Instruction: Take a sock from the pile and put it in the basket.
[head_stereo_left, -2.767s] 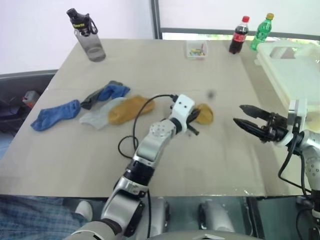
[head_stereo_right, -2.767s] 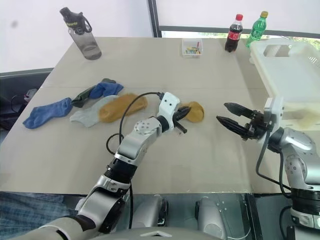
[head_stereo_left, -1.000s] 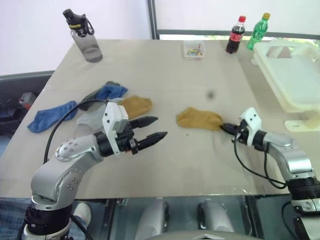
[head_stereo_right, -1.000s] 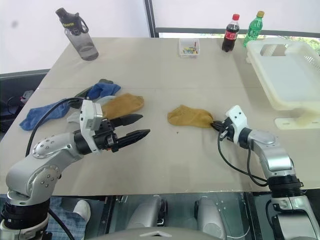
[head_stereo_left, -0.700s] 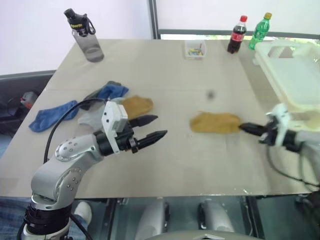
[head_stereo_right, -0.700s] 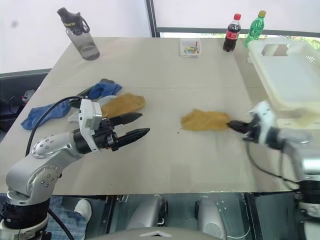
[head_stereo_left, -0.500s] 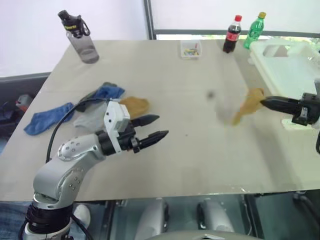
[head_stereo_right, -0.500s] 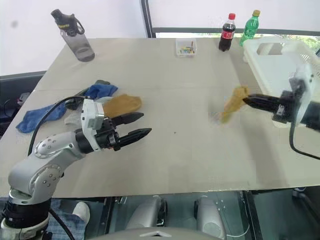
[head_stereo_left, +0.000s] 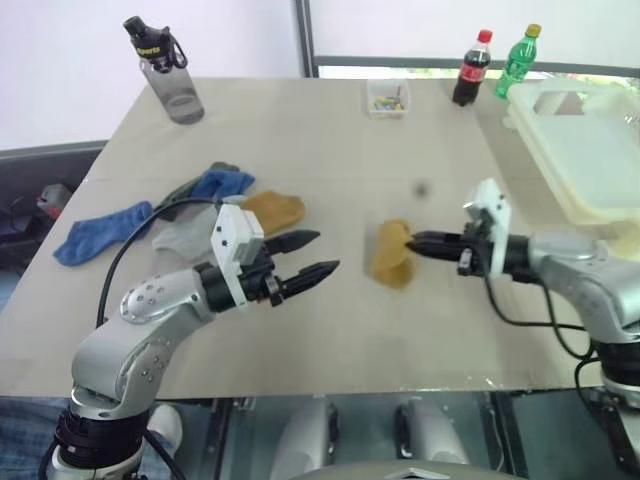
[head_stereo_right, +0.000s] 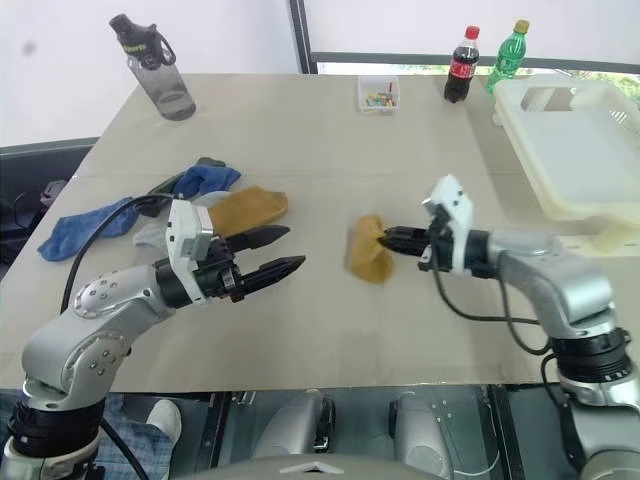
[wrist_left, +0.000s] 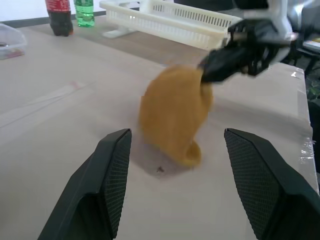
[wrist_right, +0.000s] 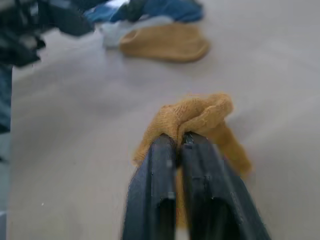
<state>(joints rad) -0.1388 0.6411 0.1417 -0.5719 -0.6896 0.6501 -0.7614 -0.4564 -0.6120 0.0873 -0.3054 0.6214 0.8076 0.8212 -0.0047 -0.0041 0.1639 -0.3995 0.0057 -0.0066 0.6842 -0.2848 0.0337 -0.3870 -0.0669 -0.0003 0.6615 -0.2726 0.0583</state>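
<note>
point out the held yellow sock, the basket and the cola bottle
held yellow sock (head_stereo_right: 367, 255), right eye view, middle of its hanging body
basket (head_stereo_right: 520, 118), right eye view, near rim
cola bottle (head_stereo_left: 471, 70), left eye view, red label

Work area: beige desk (head_stereo_left: 330, 130) against a white wall (head_stereo_left: 60, 70).
A dark vertical window frame (head_stereo_left: 308, 35) stands behind the desk's far edge, with daylight and greenery in the pane to its right. A seam crosses the desk surface. Dark furniture sits at the left.

A lab-like test room is suggested: a plain beige table (head_stereo_left: 330, 140) is set before white walls and a window (head_stereo_left: 470, 30), with props laid out, among them a water bottle (head_stereo_left: 165, 70) and soda bottles (head_stereo_left: 472, 70).
</note>
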